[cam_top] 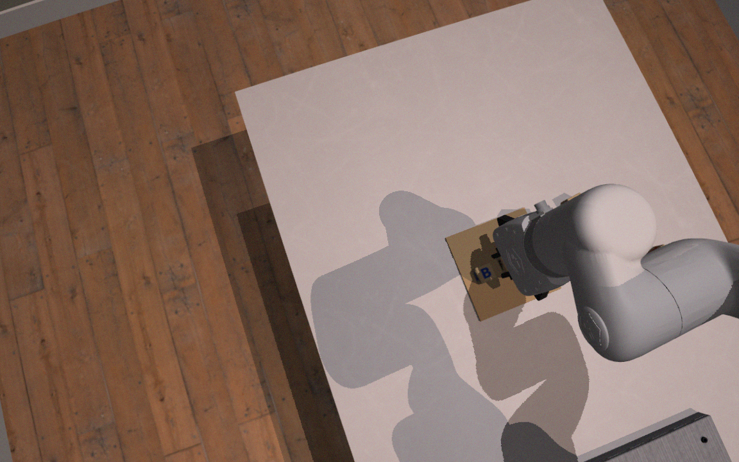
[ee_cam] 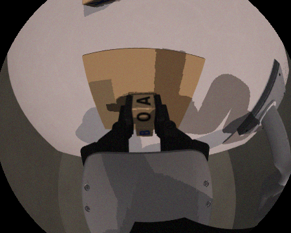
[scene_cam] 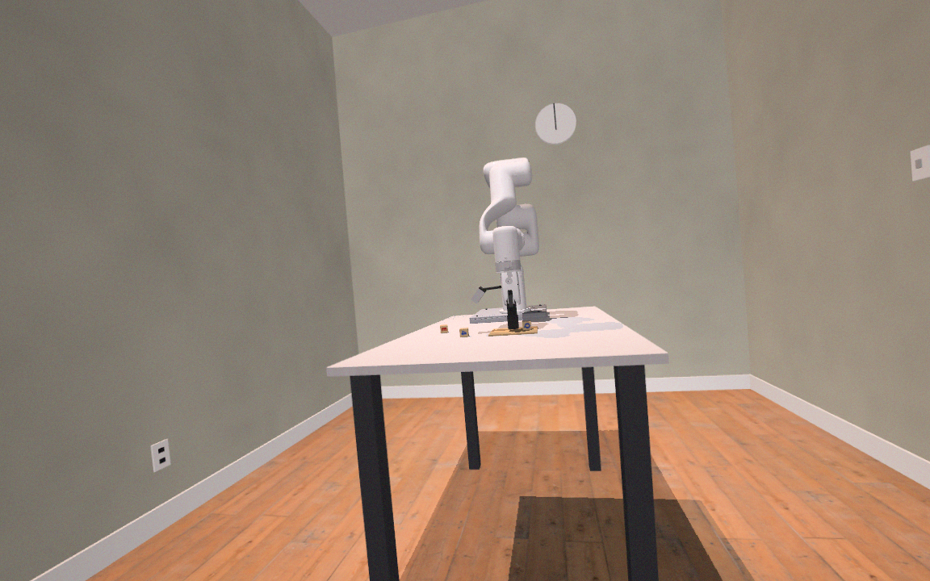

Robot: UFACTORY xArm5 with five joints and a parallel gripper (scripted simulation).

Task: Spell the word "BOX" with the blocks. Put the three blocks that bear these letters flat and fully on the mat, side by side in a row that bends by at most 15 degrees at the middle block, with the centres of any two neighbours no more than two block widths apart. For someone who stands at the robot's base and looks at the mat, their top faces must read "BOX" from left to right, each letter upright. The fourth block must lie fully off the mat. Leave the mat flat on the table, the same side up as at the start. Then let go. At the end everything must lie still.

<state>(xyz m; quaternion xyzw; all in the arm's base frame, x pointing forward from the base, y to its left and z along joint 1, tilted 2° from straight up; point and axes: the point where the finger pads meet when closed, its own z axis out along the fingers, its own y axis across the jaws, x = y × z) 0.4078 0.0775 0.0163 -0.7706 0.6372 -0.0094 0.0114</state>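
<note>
My gripper (cam_top: pixel 500 264) (ee_cam: pixel 143 103) is shut on the O block (ee_cam: pixel 149 122), low over the tan mat (cam_top: pixel 488 306) (scene_cam: pixel 500 333) (ee_cam: pixel 132 65). The O faces up and an A shows on its side. Whether it touches the mat is not clear. The B block (cam_top: pixel 485 273) (scene_cam: pixel 526 325) (ee_cam: pixel 145 133) sits on the mat beside it, B up. Two more blocks lie off the mat: one with a red mark (scene_cam: pixel 444 328) and one with a blue mark (scene_cam: pixel 463 332). Their top letters cannot be read; the arm hides much of them in the top view.
The white table (cam_top: pixel 418 115) (scene_cam: pixel 454 353) extends around the mat. A block (ee_cam: pixel 98 2) is cut off at the wrist view's top edge. The grey robot base plate (cam_top: pixel 664 439) (scene_cam: pixel 490 315) lies on the robot's side. The arm's shadow falls over the mat.
</note>
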